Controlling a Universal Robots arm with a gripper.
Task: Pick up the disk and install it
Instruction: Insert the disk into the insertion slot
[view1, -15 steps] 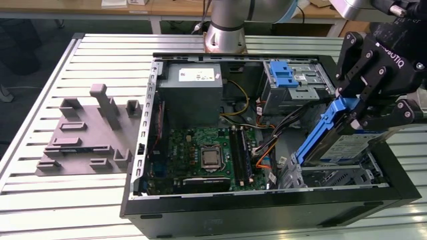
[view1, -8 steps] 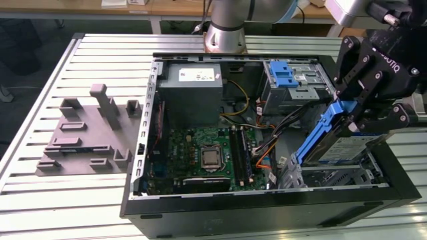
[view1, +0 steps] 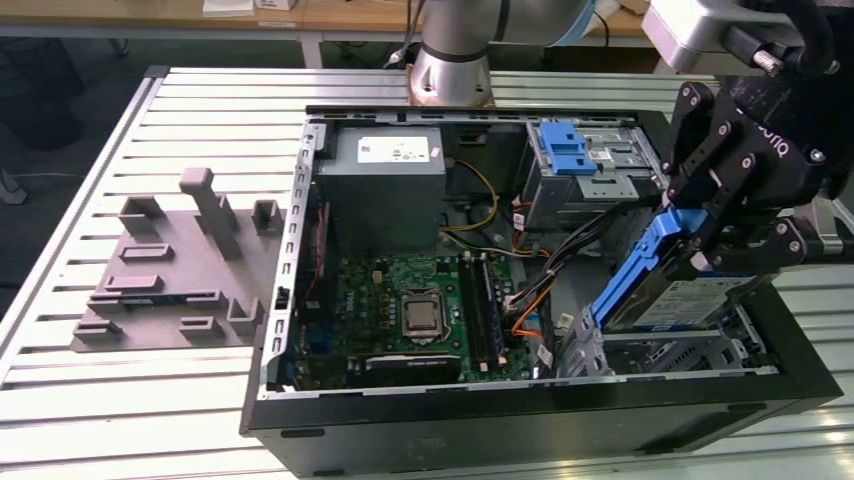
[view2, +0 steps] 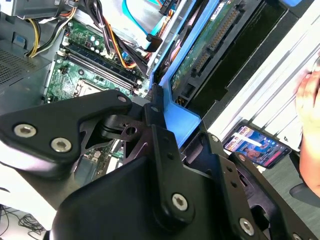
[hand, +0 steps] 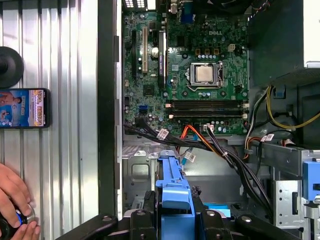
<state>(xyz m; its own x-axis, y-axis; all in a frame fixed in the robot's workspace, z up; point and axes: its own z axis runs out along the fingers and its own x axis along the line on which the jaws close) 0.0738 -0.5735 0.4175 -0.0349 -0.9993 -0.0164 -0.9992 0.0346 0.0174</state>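
The disk (view1: 663, 298), a silver drive with a white-and-blue label in a blue carrier frame, hangs tilted over the drive bay at the case's front corner, on the exterior view's right. Its lower end dips inside the open computer case (view1: 534, 412). My gripper (view1: 703, 243) is shut on the upper end of the blue frame. In the second wrist view the fingers (view2: 156, 131) clamp the blue frame, and the green circuit board on the disk's (view2: 202, 46) underside shows. The first wrist view looks down along the disk's blue frame (hand: 172, 189) held in the gripper (hand: 172, 220).
Inside the case lie the green motherboard (view1: 407, 300), the grey power supply (view1: 387, 185), a silver drive cage with blue latch (view1: 583, 160) and loose cables (hand: 210, 142). A grey fixture plate (view1: 174, 265) sits on the table at the exterior view's left. A phone (hand: 23, 107) and a person's hand (hand: 14, 200) rest beside the case.
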